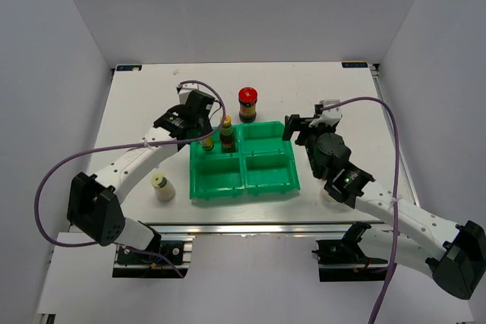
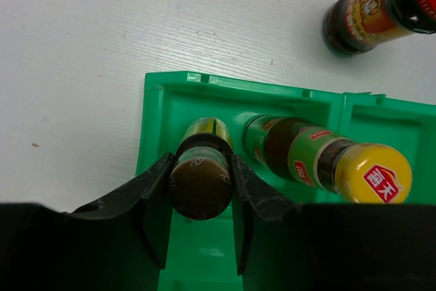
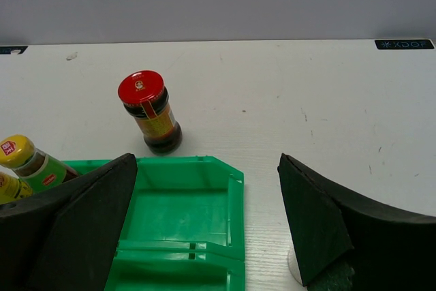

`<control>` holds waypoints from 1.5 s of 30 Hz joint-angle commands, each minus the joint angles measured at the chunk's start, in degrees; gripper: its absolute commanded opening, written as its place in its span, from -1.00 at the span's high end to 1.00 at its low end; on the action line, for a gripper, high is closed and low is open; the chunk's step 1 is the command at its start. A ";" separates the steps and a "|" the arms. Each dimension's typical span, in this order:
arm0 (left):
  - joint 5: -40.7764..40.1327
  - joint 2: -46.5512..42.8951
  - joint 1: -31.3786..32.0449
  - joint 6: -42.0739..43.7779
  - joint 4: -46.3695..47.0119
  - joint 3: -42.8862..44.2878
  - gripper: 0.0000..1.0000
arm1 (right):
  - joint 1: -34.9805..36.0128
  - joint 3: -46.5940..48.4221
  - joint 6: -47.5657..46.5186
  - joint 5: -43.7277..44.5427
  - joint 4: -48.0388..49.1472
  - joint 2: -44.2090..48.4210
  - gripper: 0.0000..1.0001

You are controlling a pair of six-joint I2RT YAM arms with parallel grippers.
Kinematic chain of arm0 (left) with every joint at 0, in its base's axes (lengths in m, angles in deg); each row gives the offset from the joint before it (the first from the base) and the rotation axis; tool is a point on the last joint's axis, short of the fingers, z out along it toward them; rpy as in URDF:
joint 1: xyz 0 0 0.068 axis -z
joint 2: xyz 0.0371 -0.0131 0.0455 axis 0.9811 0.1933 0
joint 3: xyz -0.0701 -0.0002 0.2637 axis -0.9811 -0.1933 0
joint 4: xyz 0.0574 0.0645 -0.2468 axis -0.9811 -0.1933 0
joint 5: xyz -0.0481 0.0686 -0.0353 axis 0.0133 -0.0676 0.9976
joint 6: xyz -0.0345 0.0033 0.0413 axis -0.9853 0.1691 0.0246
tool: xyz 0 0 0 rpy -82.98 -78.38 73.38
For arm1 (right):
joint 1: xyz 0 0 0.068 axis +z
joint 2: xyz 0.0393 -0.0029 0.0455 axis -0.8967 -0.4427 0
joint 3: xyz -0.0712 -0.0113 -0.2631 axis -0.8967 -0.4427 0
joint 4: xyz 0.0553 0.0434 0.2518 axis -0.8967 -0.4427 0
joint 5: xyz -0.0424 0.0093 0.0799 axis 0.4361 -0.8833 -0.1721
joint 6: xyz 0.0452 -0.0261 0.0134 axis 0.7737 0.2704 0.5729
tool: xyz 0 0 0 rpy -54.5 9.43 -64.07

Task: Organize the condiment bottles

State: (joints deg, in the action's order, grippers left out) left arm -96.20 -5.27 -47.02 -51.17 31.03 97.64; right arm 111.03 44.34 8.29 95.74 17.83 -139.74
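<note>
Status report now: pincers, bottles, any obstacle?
Left pincer shut on slim dark bottle, in green tray far-left compartment. Right pincer open, empty. Yellow-capped bottle close beside. Red-lidded jar, cream bottle outside tray.

Green four-compartment plastic tray point(image 2: 155, 110): glossy, smooth.
White tabletop point(image 2: 82, 46): matt, faintly grained.
Red round jar lid point(image 3: 142, 88): glossy.
Yellow bottle cap point(image 2: 354, 168): glossy plastic.
Black left gripper fingers point(image 2: 255, 195): matt.
</note>
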 commanded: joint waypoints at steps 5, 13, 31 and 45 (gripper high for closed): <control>-0.46 3.17 0.77 0.61 2.78 3.21 0.90 | -0.46 1.64 -0.76 0.28 1.74 -2.65 -0.79; -0.29 4.31 1.56 1.31 2.60 2.60 0.15 | -1.17 3.75 -1.11 -0.69 0.42 -6.69 -0.79; -3.27 0.36 1.65 1.23 1.20 0.75 -0.34 | -2.66 12.89 -2.43 -4.21 -3.98 -17.06 -0.79; -15.65 -9.13 1.56 -3.43 -0.21 -1.97 -0.96 | -9.07 29.40 -1.56 -19.14 -10.83 -29.18 -0.79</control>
State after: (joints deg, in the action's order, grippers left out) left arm -105.84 -11.50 -45.62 -52.26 31.40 96.37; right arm 103.53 69.50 6.09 82.89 8.33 -166.78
